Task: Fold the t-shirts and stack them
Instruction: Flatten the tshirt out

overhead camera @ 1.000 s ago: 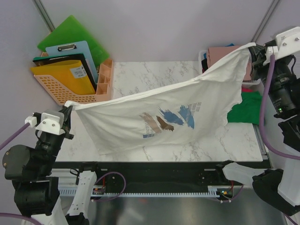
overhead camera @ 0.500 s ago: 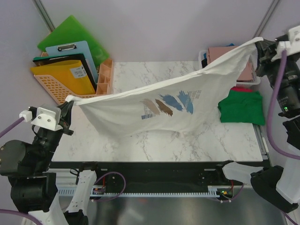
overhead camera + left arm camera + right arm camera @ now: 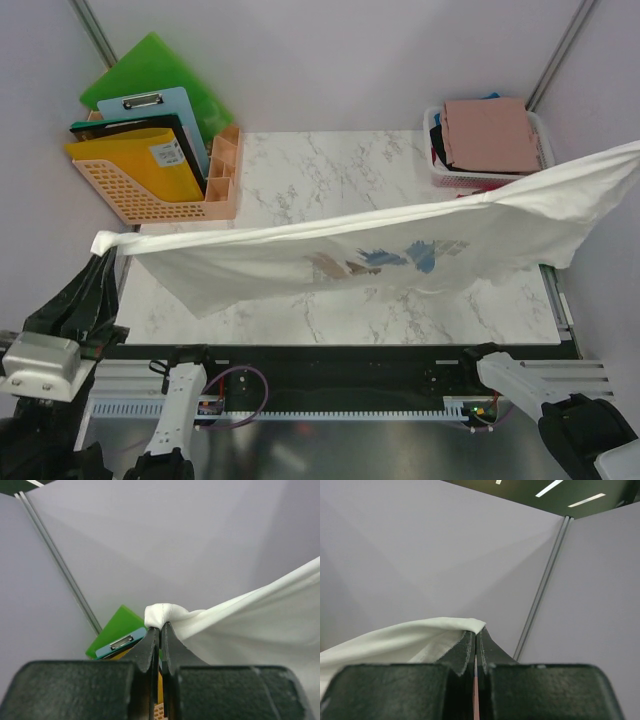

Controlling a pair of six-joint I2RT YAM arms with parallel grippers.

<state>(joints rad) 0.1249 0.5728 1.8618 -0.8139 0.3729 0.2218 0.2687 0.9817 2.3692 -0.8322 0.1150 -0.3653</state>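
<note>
Stretching a cream-white t-shirt (image 3: 380, 250) in the air between both claws, above the marble table (image 3: 330, 165).

From overhead the shirt runs as a long band from 9 o'clock to 3 o'clock, with its blue-and-brown print facing up near the centre and the loose edge sagging toward 6 o'clock; whether that edge touches the table cannot be told. The left gripper (image 3: 160, 628) is clamped tight on a bunched corner at 9 o'clock. The right gripper (image 3: 475, 632) pinches the far corner at 3 o'clock, its jaws pressed together on the cloth, beyond the edge of the overhead view. A dusty-pink t-shirt (image 3: 490, 135) lies folded on top of the white basket (image 3: 429, 125) at 1 o'clock. An orange file rack (image 3: 150, 205) at 10 o'clock holds green boards (image 3: 150, 65), a blue clipboard (image 3: 165, 108) and a yellow folder (image 3: 125, 160).
</note>
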